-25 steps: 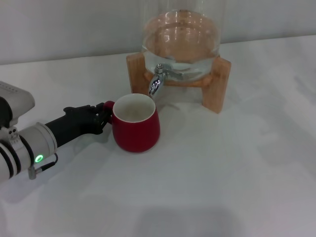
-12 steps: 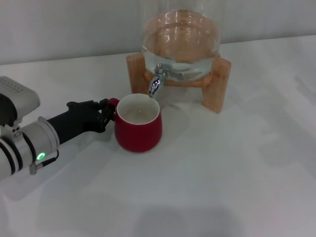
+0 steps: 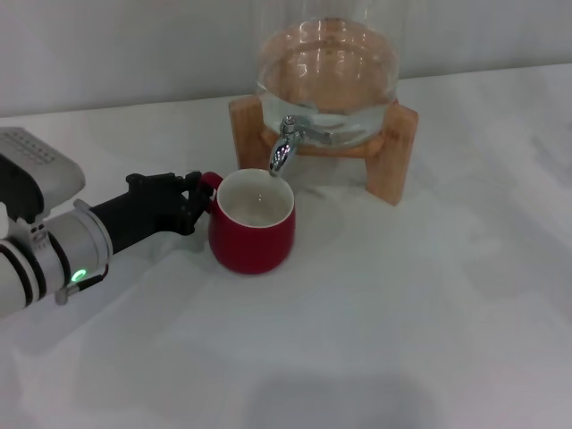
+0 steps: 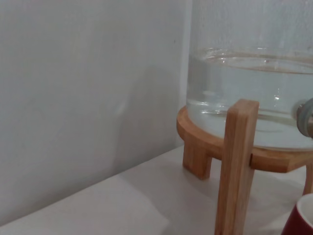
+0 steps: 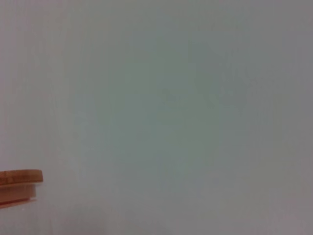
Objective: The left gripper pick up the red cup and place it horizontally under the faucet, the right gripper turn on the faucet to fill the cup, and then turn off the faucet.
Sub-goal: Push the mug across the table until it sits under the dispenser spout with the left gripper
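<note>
The red cup stands upright on the white table, its white inside showing, right below the spout of the chrome faucet. The faucet sits on the front of a clear glass jar holding water. My left gripper reaches in from the left and is shut on the cup's small red handle. A sliver of the cup's rim shows in the left wrist view. My right gripper is out of view in every frame.
The jar rests on a wooden stand, also seen close in the left wrist view. A grey wall runs behind the table. A wooden lid edge shows in the right wrist view.
My left gripper has carried the cup a little to the right and back, bringing its mouth under the faucet's spout.
</note>
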